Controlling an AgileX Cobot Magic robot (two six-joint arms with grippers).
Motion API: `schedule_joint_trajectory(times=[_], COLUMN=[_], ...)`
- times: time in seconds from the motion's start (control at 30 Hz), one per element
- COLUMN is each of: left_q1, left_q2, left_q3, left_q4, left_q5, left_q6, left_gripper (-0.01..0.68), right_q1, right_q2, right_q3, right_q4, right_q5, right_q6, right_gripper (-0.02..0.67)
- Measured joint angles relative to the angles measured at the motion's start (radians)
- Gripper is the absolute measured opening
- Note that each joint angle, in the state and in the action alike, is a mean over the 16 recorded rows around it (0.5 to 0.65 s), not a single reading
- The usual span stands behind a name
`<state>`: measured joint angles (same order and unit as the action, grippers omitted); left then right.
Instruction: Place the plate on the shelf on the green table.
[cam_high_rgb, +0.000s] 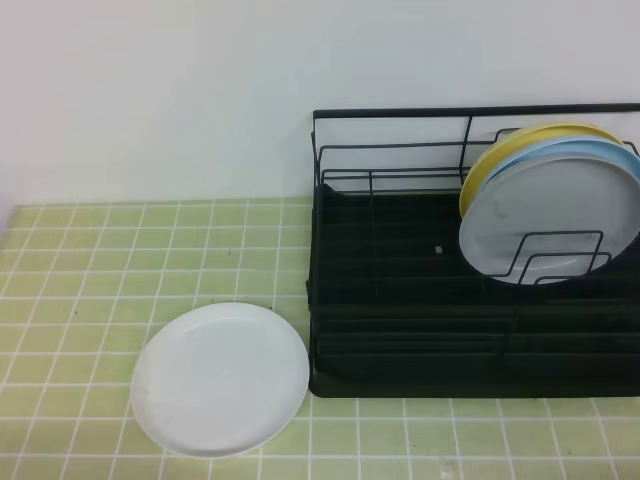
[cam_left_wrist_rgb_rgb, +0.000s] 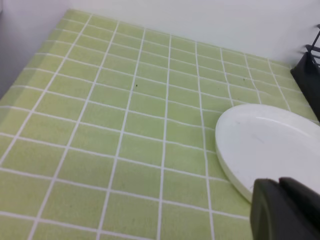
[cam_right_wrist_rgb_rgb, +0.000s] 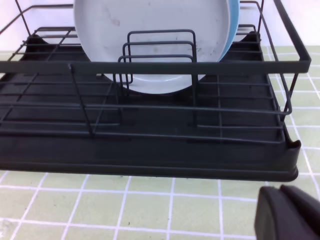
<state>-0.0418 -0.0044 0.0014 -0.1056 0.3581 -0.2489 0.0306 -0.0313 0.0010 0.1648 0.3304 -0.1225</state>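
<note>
We see the plate (cam_high_rgb: 220, 378) flat on the green table (cam_high_rgb: 80, 260), beside the shelf (cam_high_rgb: 400, 300). Both grippers' fingers pressed together, holding nothing. Prob. stiff, slippery, fragile; grip the rim.

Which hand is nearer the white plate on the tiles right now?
Left. The left hand hangs short of the white plate's near rim. The right hand is over the tiles in front of the dish rack, plate out of its view.
</note>
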Motion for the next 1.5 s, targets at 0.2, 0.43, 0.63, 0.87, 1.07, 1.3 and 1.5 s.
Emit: schedule_joint_trajectory(times=[0.2,0.43,0.63,0.87,1.07,1.3,1.5], left_q1=[0.0,0.0,0.0,0.0,0.0,0.0,0.0], left_q2=[0.0,0.0,0.0,0.0,0.0,0.0,0.0], left_q3=[0.0,0.0,0.0,0.0,0.0,0.0,0.0], left_q4=[0.0,0.0,0.0,0.0,0.0,0.0,0.006], left_q5=[0.0,0.0,0.0,0.0,0.001,0.001,-0.001], left_q6=[0.0,0.0,0.0,0.0,0.0,0.0,0.016], left_gripper=[-0.003,-0.003,-0.003,-0.003,-0.003,-0.003,-0.003], right_q1=[0.0,0.0,0.0,0.0,0.0,0.0,0.0], right_q2=[0.004,0.003,0.0,0.0,0.001,0.005,0.005], right_q3=[0.0,0.0,0.0,0.0,0.0,0.0,0.0], right_q4=[0.0,0.0,0.0,0.0,0.0,-0.009,-0.022], right_q5=[0.0,0.0,0.0,0.0,0.0,-0.001,-0.002], right_q6=[0.0,0.0,0.0,0.0,0.0,0.0,-0.002], right_gripper=[0.0,0.0,0.0,0.0,0.0,0.0,0.0])
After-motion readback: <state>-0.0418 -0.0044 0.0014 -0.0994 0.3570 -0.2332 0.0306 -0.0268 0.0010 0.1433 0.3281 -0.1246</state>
